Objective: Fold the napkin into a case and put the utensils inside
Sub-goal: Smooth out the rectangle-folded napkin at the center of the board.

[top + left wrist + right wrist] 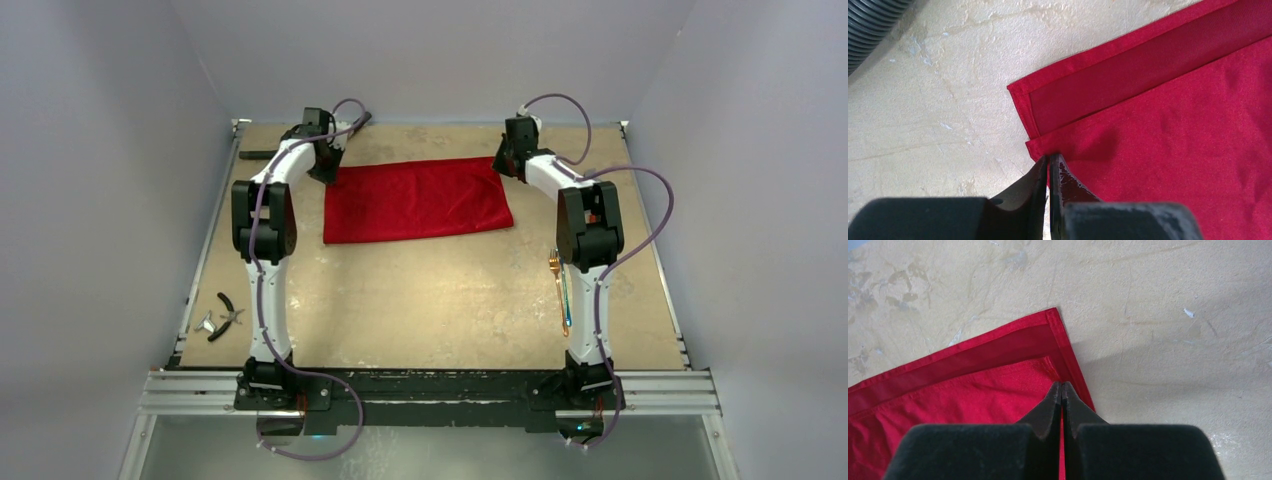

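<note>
At the folded, hemmed red napkin's [415, 200] far corners, left fingers [1029, 191] and right fingers [1048, 412] sit closed together.

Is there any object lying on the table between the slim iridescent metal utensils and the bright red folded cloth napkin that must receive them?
Nothing visible does. The slim iridescent metal utensils lie beside the right arm, and only bare tan table separates them from the bright red folded napkin.
</note>
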`<state>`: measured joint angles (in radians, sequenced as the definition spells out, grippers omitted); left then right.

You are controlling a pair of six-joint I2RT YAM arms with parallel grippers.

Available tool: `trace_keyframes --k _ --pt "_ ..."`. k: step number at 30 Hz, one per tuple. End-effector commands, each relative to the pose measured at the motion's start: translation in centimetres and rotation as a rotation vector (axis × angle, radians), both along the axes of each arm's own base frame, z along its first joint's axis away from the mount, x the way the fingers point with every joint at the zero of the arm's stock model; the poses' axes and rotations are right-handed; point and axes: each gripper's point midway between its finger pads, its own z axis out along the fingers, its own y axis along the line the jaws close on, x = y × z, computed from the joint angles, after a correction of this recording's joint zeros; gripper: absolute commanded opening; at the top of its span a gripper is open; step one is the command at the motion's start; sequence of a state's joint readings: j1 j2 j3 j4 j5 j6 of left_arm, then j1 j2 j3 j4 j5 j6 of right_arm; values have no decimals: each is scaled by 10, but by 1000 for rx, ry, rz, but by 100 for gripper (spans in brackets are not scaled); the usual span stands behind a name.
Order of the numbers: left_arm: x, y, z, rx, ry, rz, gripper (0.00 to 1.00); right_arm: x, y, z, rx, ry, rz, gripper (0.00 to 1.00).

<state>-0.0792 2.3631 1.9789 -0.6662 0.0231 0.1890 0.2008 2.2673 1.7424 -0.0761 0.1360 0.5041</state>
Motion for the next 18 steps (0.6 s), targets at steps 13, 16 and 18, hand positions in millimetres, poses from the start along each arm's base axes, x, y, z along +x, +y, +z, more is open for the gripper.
trace_keyframes --k 13,16,18 --pt "26 5 57 25 -208 45 0 18 -2 57 17 -117 -7 0" --pt "28 5 64 32 -231 43 0 21 -3 62 20 -124 -11 0" --pt "28 5 67 35 -241 44 0 22 -4 65 25 -130 -12 0"
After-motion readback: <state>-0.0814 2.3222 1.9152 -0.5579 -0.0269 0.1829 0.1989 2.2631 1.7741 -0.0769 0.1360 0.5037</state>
